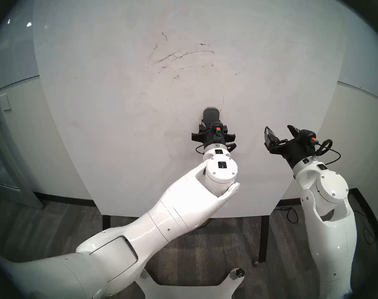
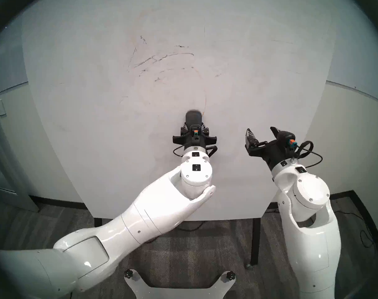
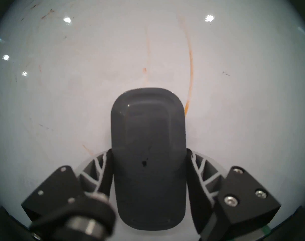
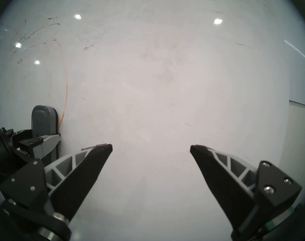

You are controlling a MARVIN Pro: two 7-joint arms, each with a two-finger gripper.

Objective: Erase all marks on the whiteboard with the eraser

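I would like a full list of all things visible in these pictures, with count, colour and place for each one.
whiteboard: one, white, glossy, on black legs, facing the robot.
eraser: one, dark grey, flat against the board's lower middle, in the left pincer.
orange marks: a curved line and faint traces, above and beside the eraser.
black streaks: several, scratchy, upper middle of the board.
floor: grey carpet, below the board.
cables: black, on the floor at the right.
left pincer: one, black, shut on the eraser.
right pincer: one, black, open, empty, near the board.
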